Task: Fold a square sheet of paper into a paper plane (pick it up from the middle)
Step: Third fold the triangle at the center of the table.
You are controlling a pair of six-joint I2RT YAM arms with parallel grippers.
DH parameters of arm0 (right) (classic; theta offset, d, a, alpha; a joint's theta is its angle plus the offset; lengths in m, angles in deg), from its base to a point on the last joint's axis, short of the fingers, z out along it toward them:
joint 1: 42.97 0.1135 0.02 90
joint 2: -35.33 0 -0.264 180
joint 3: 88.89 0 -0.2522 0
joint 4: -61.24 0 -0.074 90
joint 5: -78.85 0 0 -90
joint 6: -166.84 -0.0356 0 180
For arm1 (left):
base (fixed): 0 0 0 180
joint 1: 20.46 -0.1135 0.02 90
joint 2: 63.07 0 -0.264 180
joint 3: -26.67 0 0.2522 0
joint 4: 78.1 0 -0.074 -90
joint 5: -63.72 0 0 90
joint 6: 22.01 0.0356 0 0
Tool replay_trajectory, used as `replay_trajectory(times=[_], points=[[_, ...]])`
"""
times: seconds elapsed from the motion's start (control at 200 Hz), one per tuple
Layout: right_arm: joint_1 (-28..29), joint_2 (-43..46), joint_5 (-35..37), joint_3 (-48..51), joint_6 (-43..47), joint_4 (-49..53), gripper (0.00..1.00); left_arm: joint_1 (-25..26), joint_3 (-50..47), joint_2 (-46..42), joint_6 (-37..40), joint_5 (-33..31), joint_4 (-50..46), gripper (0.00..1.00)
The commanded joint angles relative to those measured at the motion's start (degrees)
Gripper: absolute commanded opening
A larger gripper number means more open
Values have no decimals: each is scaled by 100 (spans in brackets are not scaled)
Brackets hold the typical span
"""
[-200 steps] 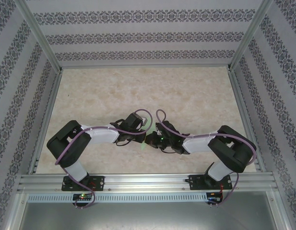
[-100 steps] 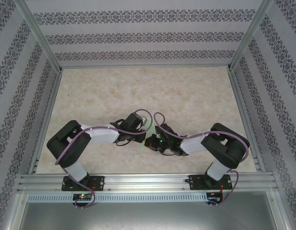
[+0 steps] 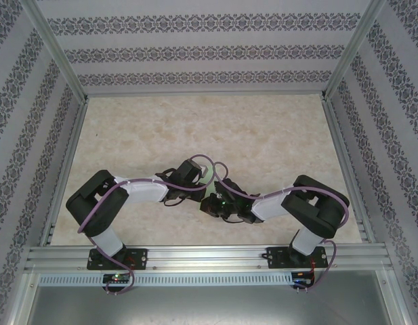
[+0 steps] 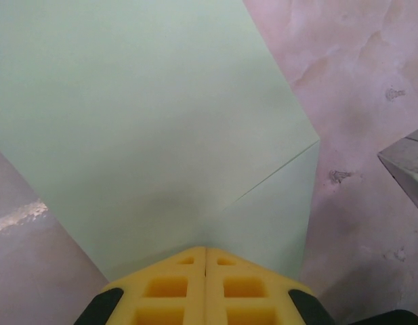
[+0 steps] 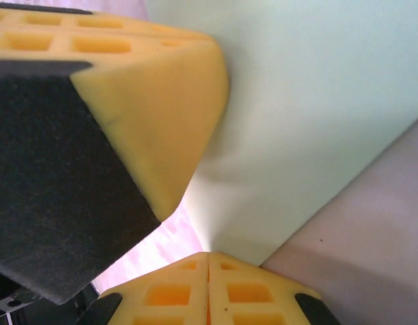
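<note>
On the left, the left arm (image 3: 137, 191) reaches from its base along the near edge of the marbled beige table (image 3: 263, 135) toward the middle. There its wrist meets that of the right arm (image 3: 276, 203), which comes in from the other side. In the left wrist view, the left gripper (image 4: 206, 250) has its two yellow fingers pressed flat together with no gap. They are clenched on the near edge of the pale green sheet of paper (image 4: 141, 122). The sheet fans out away from the fingers over the table. One straight crease runs across it from just ahead of the fingertips out to a corner on the right. The paper right of that crease looks slightly darker. Further right in that view, a grey angular part (image 4: 406, 169) pokes in at the frame edge, too cropped to identify. In the right wrist view, the left gripper's yellow finger (image 5: 154, 115) with its black backing looms at the upper left, just beside the sheet. The right gripper (image 5: 209, 257) sits at the bottom with its own yellow fingers closed tight together, pressing on a narrow tip of the same green paper. The sheet extends from that tip toward the upper right, and it lies under the two grippers on the near middle of the table.
</note>
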Motion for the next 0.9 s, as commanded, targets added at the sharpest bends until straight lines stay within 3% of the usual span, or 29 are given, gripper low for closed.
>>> replay_trajectory(times=[0.0, 0.185, 0.425, 0.55, 0.634, 0.754, 0.899], points=[[46, -194, 124, 21, -31, 0, 7, 13, -77, -7, 155, -79, -102, 7], [189, 251, 188, -116, 136, 392, 8, 14, -178, -82, 66, -73, -48, 7], [151, -415, -65, -158, 29, 91, 7, 14, -136, -22, 22, -81, -20, 7], [13, -55, -7, 10, 111, 115, 9, 14, -168, -73, 12, -107, -42, 7], [-71, 530, 192, -45, 342, 732, 12, 13, -167, -67, 30, -117, -57, 7], [-422, 1395, 695, -122, 862, 2120, 17, 14, -167, -80, 3, -133, -33, 7], [-1368, 1947, 449, 130, 1208, 2365, 26, 14, -110, -60, 32, -94, -51, 7]])
